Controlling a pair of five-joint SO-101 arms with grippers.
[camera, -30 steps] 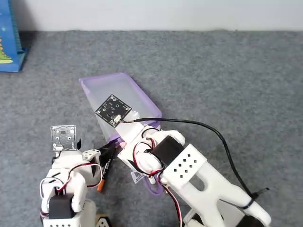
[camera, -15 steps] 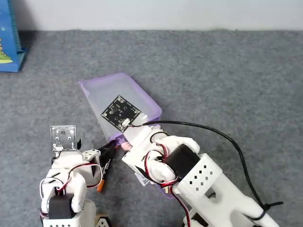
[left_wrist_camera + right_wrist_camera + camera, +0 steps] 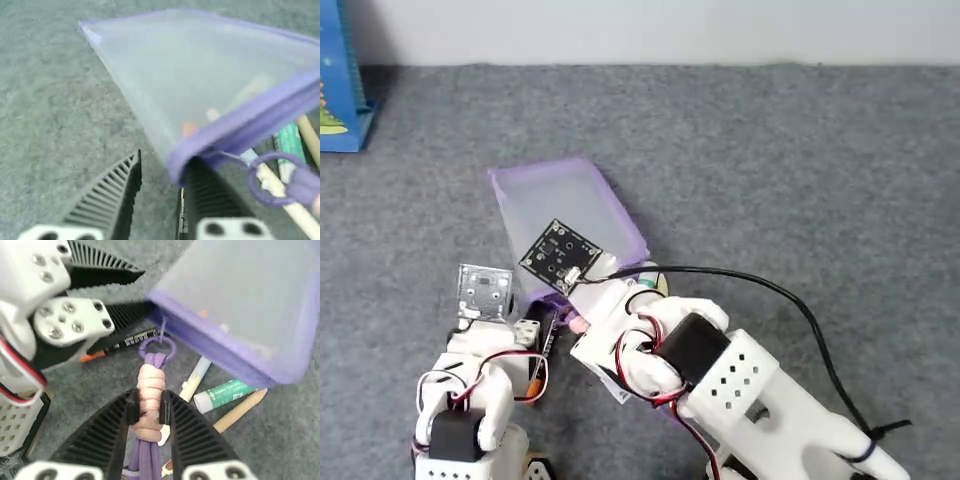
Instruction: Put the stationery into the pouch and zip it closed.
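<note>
Left arm at pouch (image 3: 565,200); left fingers (image 3: 112,197) open at corner; right fingers (image 3: 100,440) clamp zipper pull (image 3: 150,390).

Left arm: has turned slightly at the pouch (image 3: 560,200); the left gripper (image 3: 162,162) now sits at its near corner, jaws apart.
Right arm: drew back toward the table's near edge, then shifted left, the right gripper (image 3: 148,397) carrying the zipper pull (image 3: 150,390).
Pouch: right corner drawn inward.
Black pen (image 3: 548,338): still mostly in view beside the left gripper.
Glue stick (image 3: 653,281): uncovered beside the pouch.
</note>
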